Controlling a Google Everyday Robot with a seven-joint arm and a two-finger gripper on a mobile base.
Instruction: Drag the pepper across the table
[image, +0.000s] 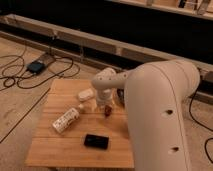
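The small dark red pepper (107, 110) lies on the light wooden slat table (60, 150), right of its middle. My gripper (106, 103) hangs at the end of the white arm (155, 110), directly above the pepper and right at it. The gripper's body hides the pepper's upper end. The gripper is open and does not hold the pepper.
A white labelled bottle (66, 120) lies on its side at the table's left. A black phone (96, 141) lies near the front edge. A small white object (86, 94) sits behind the gripper's left. Cables and a dark box (36, 66) lie on the floor.
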